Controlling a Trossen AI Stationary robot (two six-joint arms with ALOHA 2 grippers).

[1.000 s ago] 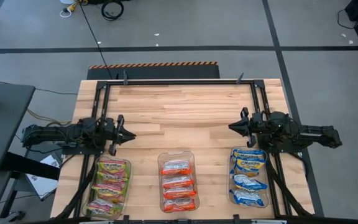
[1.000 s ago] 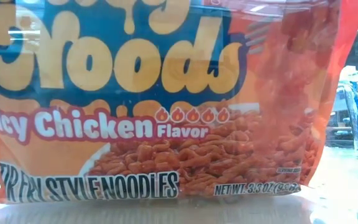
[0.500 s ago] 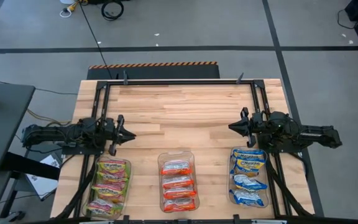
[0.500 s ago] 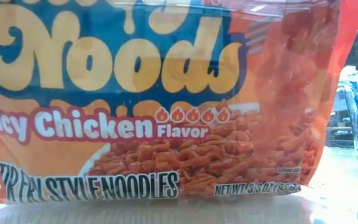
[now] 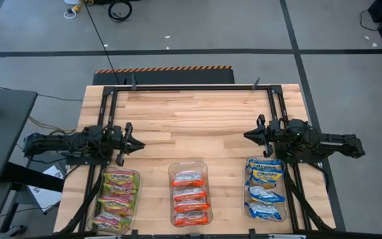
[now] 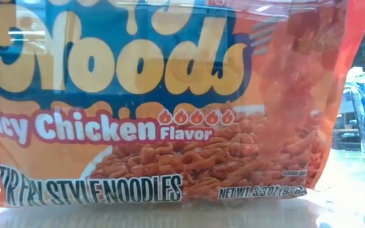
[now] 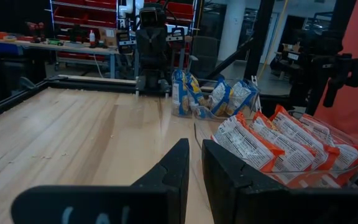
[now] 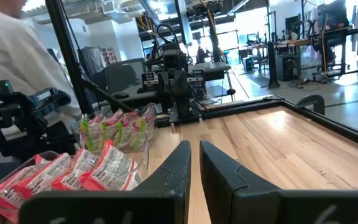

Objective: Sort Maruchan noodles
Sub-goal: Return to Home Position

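Observation:
The noodle packets lie sorted in three clear bins along the table's near edge. Green-yellow packets [image 5: 117, 199] fill the left bin, orange-red packets [image 5: 190, 196] the middle one, and blue-and-yellow packets [image 5: 265, 189] the right one. An orange-red packet [image 6: 157, 114] fills almost the whole low view. My left gripper [image 5: 138, 143] [image 7: 196, 144] hovers shut above the table's left side, just beyond the green-yellow bin, pointing right. My right gripper [image 5: 247, 136] [image 8: 194, 146] hovers shut at the right side, beyond the blue bin, pointing left. Neither holds anything.
Bare wooden tabletop [image 5: 191, 113] stretches between the two grippers and out to the far edge. A black frame [image 5: 191, 87] runs round the table. A person in a white shirt [image 8: 11, 56] stands beyond the table's near side.

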